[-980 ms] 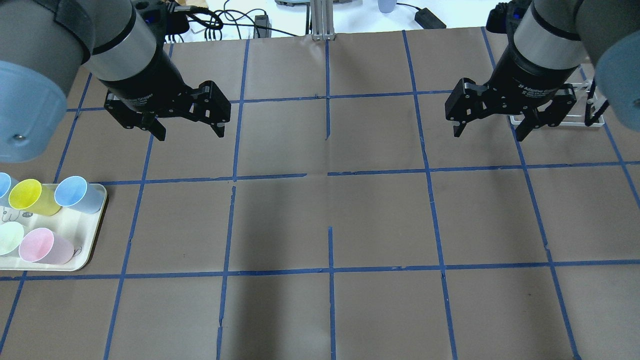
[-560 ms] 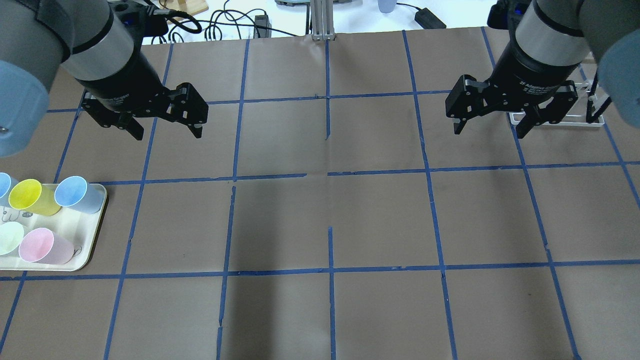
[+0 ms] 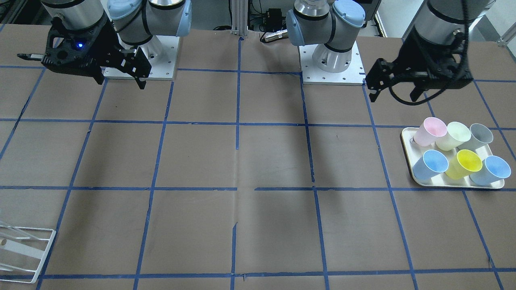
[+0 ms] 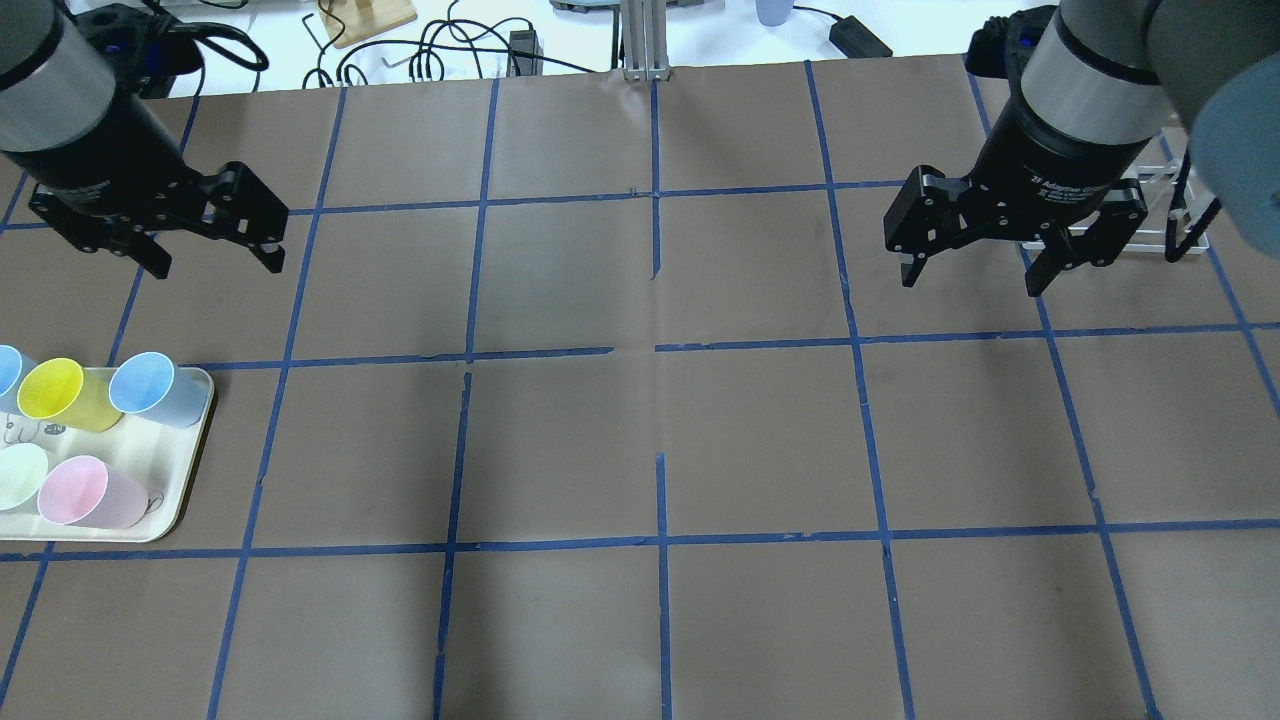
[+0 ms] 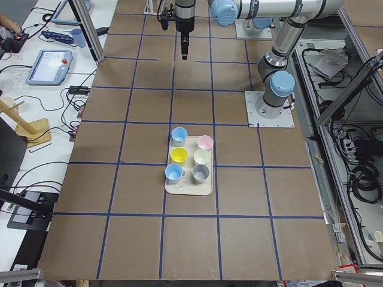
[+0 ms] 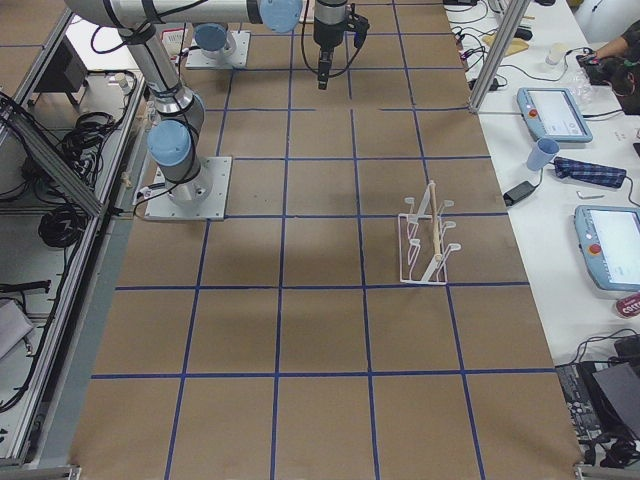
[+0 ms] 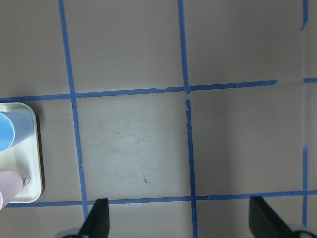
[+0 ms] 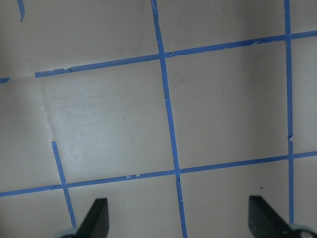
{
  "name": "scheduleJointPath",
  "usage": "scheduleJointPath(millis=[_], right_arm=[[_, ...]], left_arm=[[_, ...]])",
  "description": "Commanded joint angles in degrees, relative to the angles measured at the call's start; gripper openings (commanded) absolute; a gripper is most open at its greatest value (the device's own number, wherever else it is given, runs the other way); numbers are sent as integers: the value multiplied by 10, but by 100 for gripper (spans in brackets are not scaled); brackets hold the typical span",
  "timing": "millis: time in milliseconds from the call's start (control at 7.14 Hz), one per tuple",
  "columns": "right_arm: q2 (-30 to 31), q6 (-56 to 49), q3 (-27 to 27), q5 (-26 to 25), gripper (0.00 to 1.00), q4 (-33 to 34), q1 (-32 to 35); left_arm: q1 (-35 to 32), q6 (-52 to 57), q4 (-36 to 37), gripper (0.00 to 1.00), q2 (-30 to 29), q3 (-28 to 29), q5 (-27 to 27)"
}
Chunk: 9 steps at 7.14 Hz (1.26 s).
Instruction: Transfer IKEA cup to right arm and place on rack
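The IKEA cup [image 3: 479,135] is a pale grey tumbler that stands upright at the back corner of the cream tray [image 3: 407,139]; it also shows in the exterior left view [image 5: 200,173]. It lies beyond the left edge of the overhead view. My left gripper [image 4: 215,265] is open and empty, above the table and apart from the tray [image 4: 170,500]. My right gripper [image 4: 970,283] is open and empty, high above the table, away from the white wire rack [image 4: 1185,225]. The rack also shows in the exterior right view [image 6: 425,245]. Both wrist views show open fingertips [image 7: 96,218] [image 8: 96,218] over brown paper; the left one also shows the edge of the tray with a light blue cup and a pink cup.
On the tray stand a pink cup [image 4: 75,490], a yellow cup [image 4: 50,390], a light blue cup [image 4: 140,383] and a pale green cup [image 4: 18,478]. Brown paper with a blue tape grid covers the table. Cables lie beyond the far edge.
My left gripper has moved to the left in the overhead view, staying open. My right gripper has shifted only slightly. The cups have not moved.
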State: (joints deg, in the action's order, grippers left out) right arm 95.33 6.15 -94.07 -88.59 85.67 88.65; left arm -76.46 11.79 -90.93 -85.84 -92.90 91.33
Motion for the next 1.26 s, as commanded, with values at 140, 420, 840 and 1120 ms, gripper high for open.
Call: scheduleJointPath(millis=[140,420,840,1120], right_arm=[[-3,-4,1,4,100,6,0],[-3,-1,0,6,100,6,0],[4,0,1,45,100,1,1],[23,-4,-1,47,100,-2,1]], left_arm=[[109,200,8,100,-21,-3,-1],[171,275,17,100,-41,-3,-5],[262,389,125,100,-91,-34,-5],[309,478,190,100,-129,-40,-6]])
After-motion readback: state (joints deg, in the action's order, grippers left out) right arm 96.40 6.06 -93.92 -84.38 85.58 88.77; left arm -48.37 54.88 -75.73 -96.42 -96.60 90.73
